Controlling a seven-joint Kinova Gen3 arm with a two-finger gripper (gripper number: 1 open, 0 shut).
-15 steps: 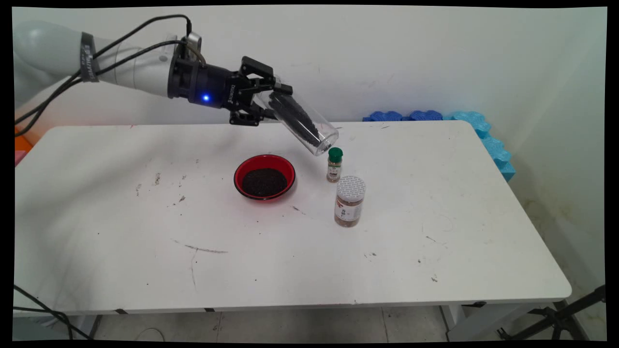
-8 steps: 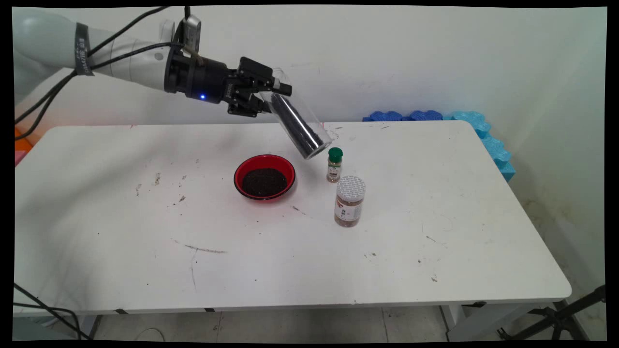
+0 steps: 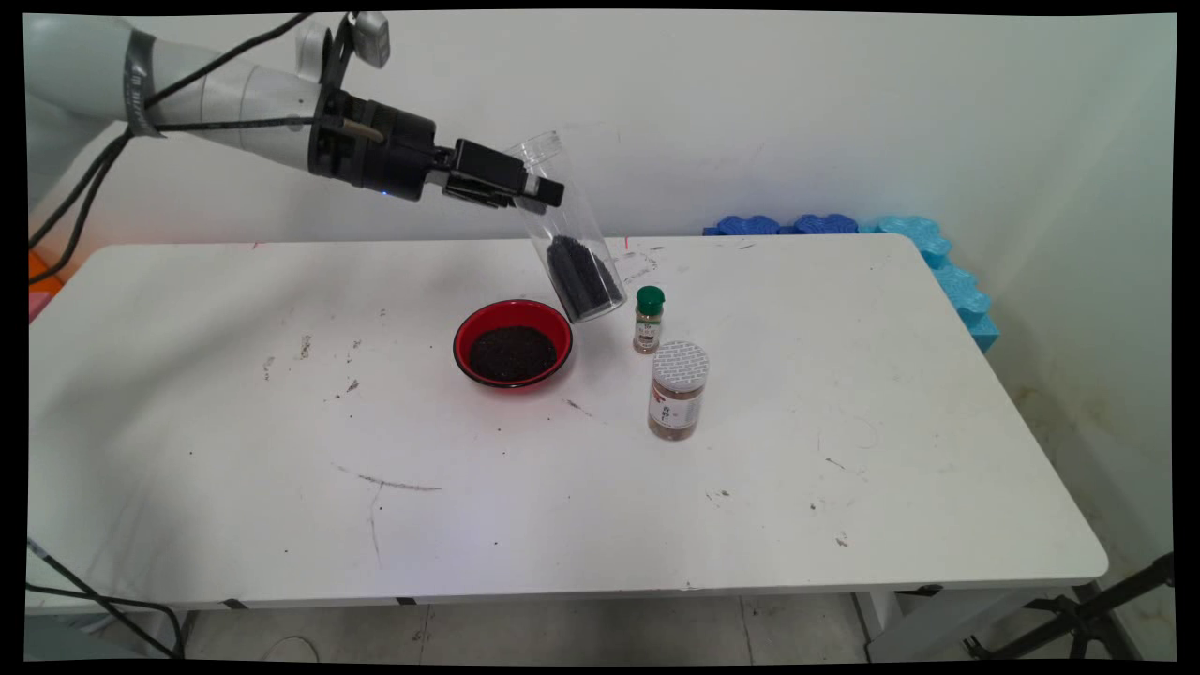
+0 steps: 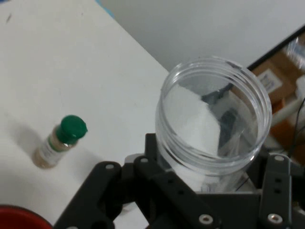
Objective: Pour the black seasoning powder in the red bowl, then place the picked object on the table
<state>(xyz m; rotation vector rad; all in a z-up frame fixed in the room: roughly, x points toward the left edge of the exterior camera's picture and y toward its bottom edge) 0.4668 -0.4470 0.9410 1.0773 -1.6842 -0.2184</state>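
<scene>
Even, bright light falls across the white table [image 3: 844, 394], where the red bowl [image 3: 513, 343] and the two spice jars beside it cast only faint, soft shadows, while in the hand view the clear jar [image 4: 214, 124] glints along its rim and everything beyond it is softly blurred.

— What is the gripper [image 3: 534, 187] clamped on?
— A clear plastic jar [image 3: 570, 239], lidless, gripped near its threaded mouth [image 4: 214, 112] and held in the air, tilted with the mouth up and back toward the arm.
— Anything inside?
— Dark granules [image 3: 583, 277] settled at its lower end.
— Where does it hang?
— Above the table, its base just over the far right rim of the red bowl [image 3: 513, 343] of dark granules, close beside the green-capped bottle [image 3: 649, 319].
</scene>
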